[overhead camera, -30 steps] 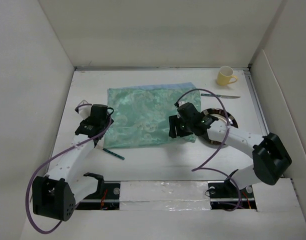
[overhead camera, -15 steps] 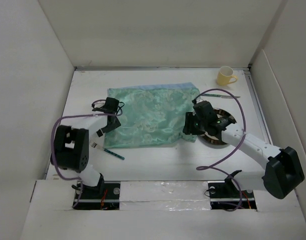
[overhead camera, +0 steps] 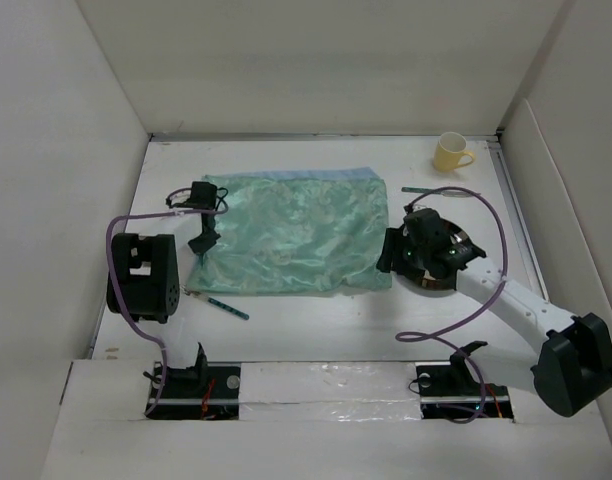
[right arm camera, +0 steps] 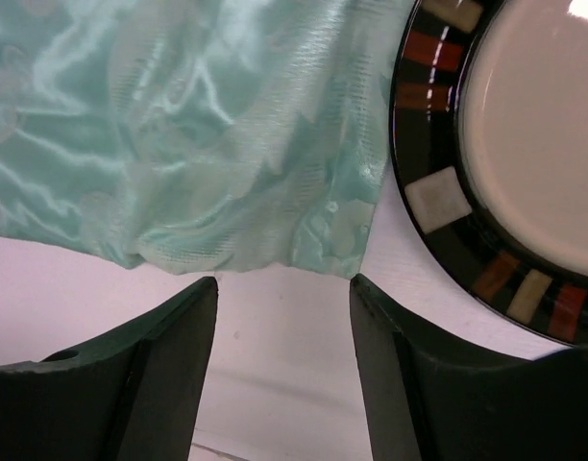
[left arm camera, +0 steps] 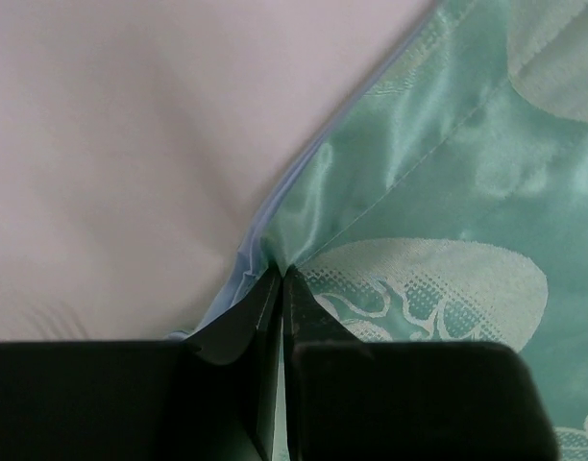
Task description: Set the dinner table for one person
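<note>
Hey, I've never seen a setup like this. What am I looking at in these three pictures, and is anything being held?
These are two robot arms bolted at the near edge of a white table. The wide picture looks down from above. The other two come from small cameras on each wrist, so the dark shapes at their bottom are the fingers. On the table lie a green placemat, a yellow mug, a plate with a dark patterned rim, and a teal-handled utensil. The left gripper is shut, pinching the placemat's edge. The right gripper is open, holding nothing, near the placemat's corner beside the plate.
</note>
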Available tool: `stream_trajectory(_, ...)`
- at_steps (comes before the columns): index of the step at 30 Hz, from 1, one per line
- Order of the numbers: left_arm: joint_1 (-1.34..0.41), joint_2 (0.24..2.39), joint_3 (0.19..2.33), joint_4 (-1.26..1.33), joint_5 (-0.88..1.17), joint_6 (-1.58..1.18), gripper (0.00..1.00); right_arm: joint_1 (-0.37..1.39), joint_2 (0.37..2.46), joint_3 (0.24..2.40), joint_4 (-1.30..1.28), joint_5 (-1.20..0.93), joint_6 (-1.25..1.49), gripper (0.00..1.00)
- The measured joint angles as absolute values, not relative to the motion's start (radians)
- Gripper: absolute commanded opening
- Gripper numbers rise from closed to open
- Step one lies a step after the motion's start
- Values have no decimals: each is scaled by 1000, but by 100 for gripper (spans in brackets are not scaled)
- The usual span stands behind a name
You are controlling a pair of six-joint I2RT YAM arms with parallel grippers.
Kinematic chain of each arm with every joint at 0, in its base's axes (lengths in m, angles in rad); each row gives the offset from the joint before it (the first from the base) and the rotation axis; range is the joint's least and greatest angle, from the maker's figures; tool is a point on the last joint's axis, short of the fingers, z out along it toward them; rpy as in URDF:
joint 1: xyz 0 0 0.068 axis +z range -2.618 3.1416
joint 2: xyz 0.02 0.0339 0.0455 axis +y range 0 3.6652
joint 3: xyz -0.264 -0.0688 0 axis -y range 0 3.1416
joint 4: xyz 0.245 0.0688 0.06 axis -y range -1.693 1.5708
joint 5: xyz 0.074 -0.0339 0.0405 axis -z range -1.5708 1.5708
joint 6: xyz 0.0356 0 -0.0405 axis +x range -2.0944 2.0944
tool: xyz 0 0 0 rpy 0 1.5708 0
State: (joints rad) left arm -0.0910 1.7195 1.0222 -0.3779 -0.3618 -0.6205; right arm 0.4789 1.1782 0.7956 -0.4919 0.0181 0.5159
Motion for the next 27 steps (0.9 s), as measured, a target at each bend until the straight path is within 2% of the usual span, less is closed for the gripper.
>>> stream_trajectory(2,-55,1720,1022,-377,-363,-619,0,478,1179,776,-493,17,528,63)
stream_trajectory(6,-26,1719,1022,-378,-365,-610,12,477,1205,749,-492,1,547,64)
stream_trajectory(9,-27,1718,1024,-373,-361,-598,24,477,1272,743,-476,-14,559,64)
stream_trajectory(10,-27,1718,1026,-372,-360,-594,34,477,1298,740,-469,-19,564,63)
stream_trajectory(12,-30,1718,1042,-371,-360,-585,47,477,1345,736,-456,-26,574,60)
stream_trajectory(13,-31,1718,1052,-371,-360,-584,47,477,1365,736,-451,-27,578,57)
stream_trajectory(14,-31,1718,1065,-369,-360,-583,47,476,1383,735,-443,-29,583,46)
stream_trajectory(16,-23,1717,1084,-360,-352,-582,47,474,1412,735,-423,-30,596,32)
stream_trajectory(17,-16,1717,1091,-355,-346,-581,47,473,1423,735,-416,-28,602,18)
stream_trajectory(19,-1,1717,1095,-348,-336,-580,47,472,1440,735,-402,-22,612,5)
stream_trajectory(22,53,1717,1095,-342,-313,-575,47,472,1448,735,-392,-2,627,0)
stream_trajectory(27,73,1718,1095,-334,-283,-569,47,463,1412,735,-403,47,647,0)
